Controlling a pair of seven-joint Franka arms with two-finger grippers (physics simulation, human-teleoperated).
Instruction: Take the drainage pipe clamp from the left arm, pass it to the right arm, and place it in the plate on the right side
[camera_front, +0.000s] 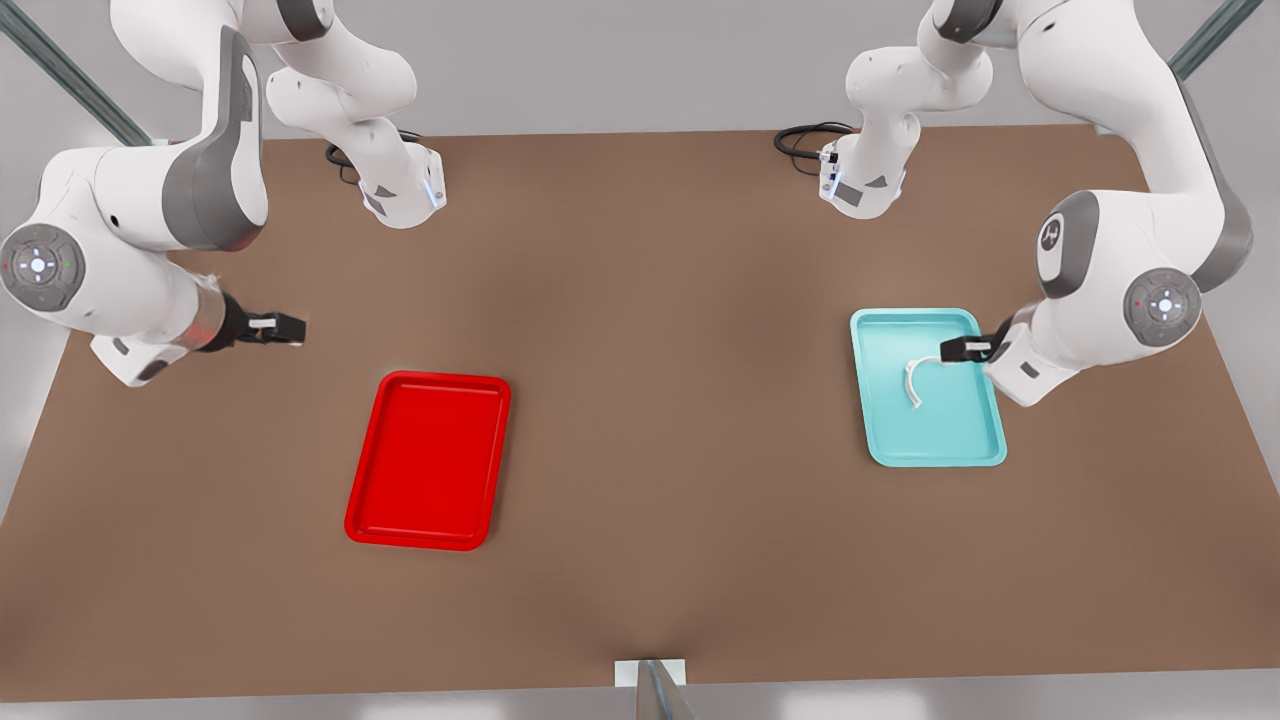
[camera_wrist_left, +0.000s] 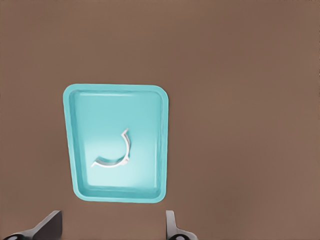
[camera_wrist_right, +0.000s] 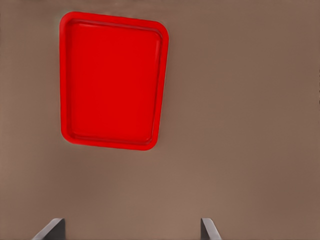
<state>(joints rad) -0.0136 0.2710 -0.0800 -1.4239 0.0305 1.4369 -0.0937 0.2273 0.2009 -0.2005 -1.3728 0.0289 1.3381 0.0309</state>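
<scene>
The drainage pipe clamp (camera_front: 908, 379), a thin white half-ring, lies flat in a teal tray (camera_front: 950, 425) on the front view's right. My left gripper (camera_front: 962, 349) hovers over that tray's edge, open, with nothing between its fingers. In the left wrist view the clamp (camera_wrist_left: 127, 151) rests in the teal tray (camera_wrist_left: 90, 115), well beyond the left gripper (camera_wrist_left: 111, 226). The red plate (camera_front: 428, 460) sits on the front view's left. My right gripper (camera_front: 285, 328) hangs open above the table beside it. The right wrist view has the plate (camera_wrist_right: 112, 80) ahead of the right gripper (camera_wrist_right: 132, 229).
Both trays rest on a brown table (camera_front: 660, 400). The two arm bases (camera_front: 400, 190) (camera_front: 862, 185) stand at the far edge with black cables beside them. A metal post (camera_front: 655, 690) stands at the near edge's middle.
</scene>
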